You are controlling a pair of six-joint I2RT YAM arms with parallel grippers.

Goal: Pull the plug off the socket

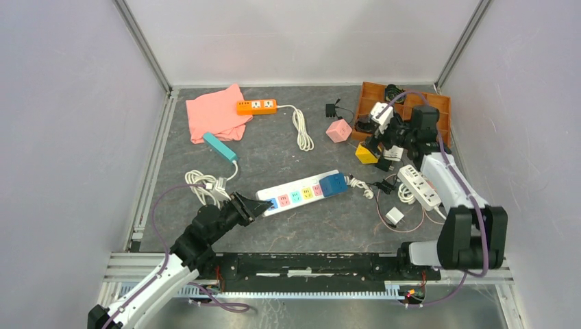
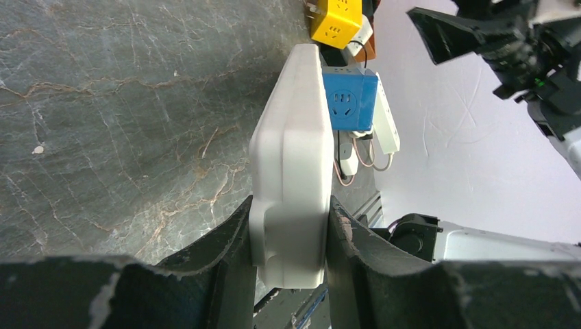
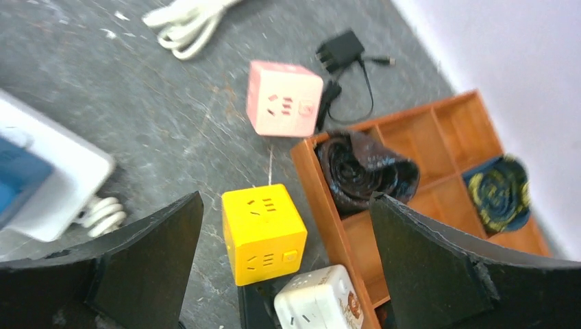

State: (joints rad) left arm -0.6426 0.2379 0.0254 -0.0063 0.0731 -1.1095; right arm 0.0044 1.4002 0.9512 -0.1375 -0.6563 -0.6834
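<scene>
**At the table's middle: strip held at one end, plug at the other**

In the centre of the grey stone-patterned table (image 1: 274,233) lies the long white power strip (image 1: 301,194), a plastic bar with a row of pastel outlets along its top. Its long axis runs on a slant, from the near left up toward the far right. At the far-right end sits the blue block-shaped plug (image 1: 334,183), seated on the strip and standing proud of it.

The left gripper (image 1: 257,205) is pinching the strip's near-left end. The left wrist view shows its two dark fingers pressed against the strip's long sides, with the blue plug visible down the length of the bar at the opposite end. So this arm seems to be anchoring the strip, and it is the farther of the two from the plug.

The right gripper (image 1: 378,147) is spread wide and holds nothing. It hovers to the far right of the plug, above a yellow cube adapter (image 1: 366,153) that sits just beside an orange wooden tray (image 1: 438,103). In its wrist view the strip's end and a blurred patch of blue show at the left edge.

The right arm looks to be the nearer one. To reach the plug it would likely have to travel toward the near left, then pull away from the end the left gripper holds.
</scene>
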